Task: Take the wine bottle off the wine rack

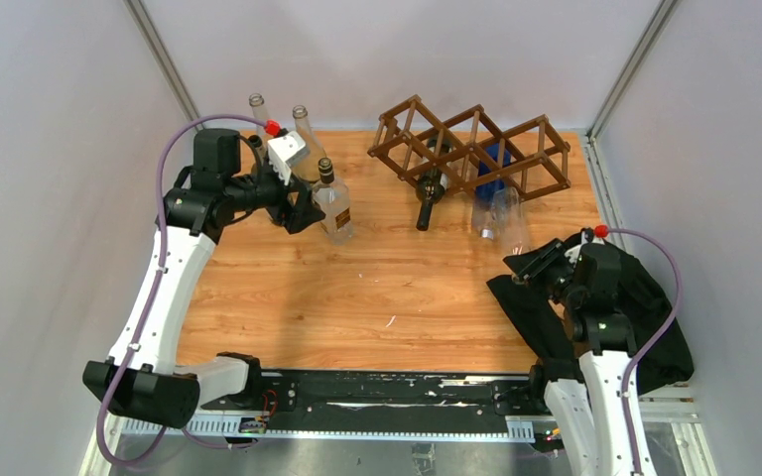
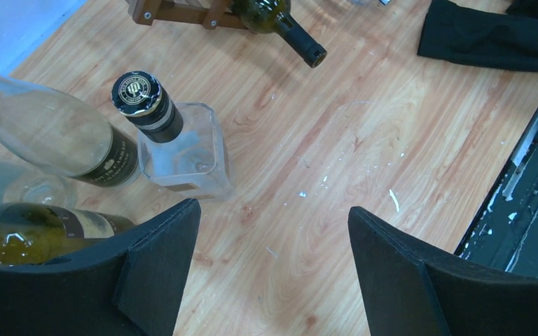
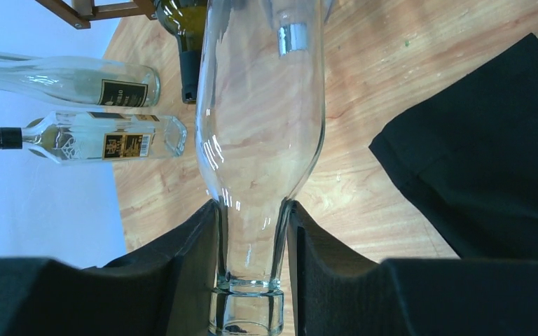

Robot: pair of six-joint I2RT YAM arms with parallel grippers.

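Right hand [image 3: 251, 213]: grips clear bottle [image 3: 263, 126] | black cloth [image 3: 476, 154] beside | wine rack [image 1: 471, 149] ahead

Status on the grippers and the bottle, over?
Left gripper open, empty. Right gripper shut on clear bottle neck, base at rack front. Dark bottle in next cell, apart.

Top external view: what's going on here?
The right pincer is shut on the neck of a clear glass bottle, whose base end is at the front of the wine rack. Whether it is fully out is unclear. A dark green bottle sits in the rack, neck pointing out. The left pincer is open and holds nothing, beside several standing bottles on the table's left.
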